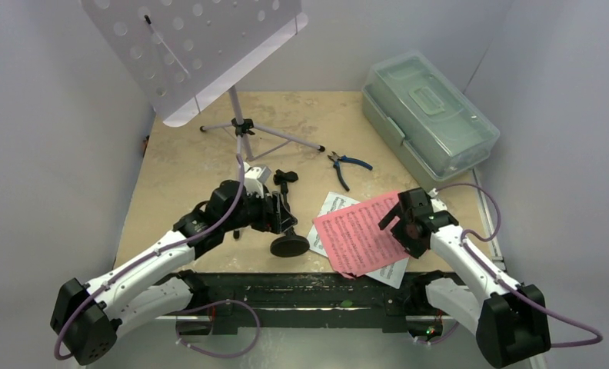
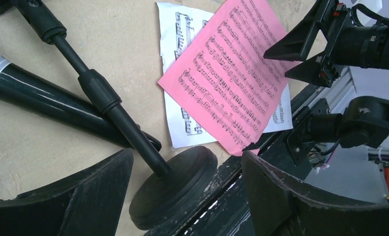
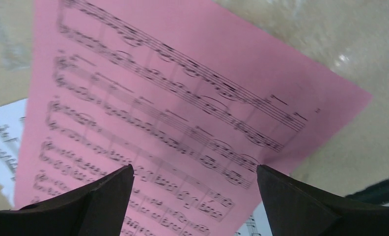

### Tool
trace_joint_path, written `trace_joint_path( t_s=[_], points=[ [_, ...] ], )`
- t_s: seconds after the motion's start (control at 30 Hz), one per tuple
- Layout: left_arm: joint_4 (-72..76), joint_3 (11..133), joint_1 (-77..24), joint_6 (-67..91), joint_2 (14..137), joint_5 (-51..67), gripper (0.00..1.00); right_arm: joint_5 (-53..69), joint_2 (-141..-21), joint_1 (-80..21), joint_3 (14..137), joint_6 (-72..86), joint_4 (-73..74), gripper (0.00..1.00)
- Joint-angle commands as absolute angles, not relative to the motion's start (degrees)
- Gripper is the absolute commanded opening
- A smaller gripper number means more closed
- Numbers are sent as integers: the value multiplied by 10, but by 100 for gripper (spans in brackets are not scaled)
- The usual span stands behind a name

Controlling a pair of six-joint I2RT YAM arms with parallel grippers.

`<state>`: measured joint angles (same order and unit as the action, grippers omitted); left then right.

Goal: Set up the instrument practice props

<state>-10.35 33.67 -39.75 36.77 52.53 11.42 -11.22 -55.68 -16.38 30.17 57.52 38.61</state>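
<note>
While my right gripper [image 3: 193, 169] hangs spread wide over the pink music sheet [image 3: 173, 98] — lying across the white sheet [image 1: 334, 206] near the table's [image 1: 194, 169] front edge — I judge it thin, light, floppy and slippery; I'd pinch a free corner, not the flat middle

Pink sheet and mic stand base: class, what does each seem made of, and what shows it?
Pink sheet: thin matte paper, likely; printed notes, lies flat. Mic stand base: black, dull sheen; metal or hard plastic, cannot tell which.
</note>
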Motion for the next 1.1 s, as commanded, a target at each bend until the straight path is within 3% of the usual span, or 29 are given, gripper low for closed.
trace_joint_path(
  t_s=[0.0,0.23,0.5,0.67,0.8,1.07],
  points=[
    [-134,382,-402,294,510,128,81,-135,-555,-157,278,661,453,99],
    [-71,358,-432,287,508,148,80,-112,-559,-157,251,617,355,99],
    [9,350,-546,321,580,3,78,-81,-637,-157,356,489,276,99],
    [45,418,-603,330,692,-42,78,-72,-672,-157,423,431,280,99],
    [31,483,-604,310,787,-48,78,-152,-637,-144,406,459,314,99],
    [43,598,-604,331,977,21,79,-119,-580,14,339,500,318,98]
  ],
)
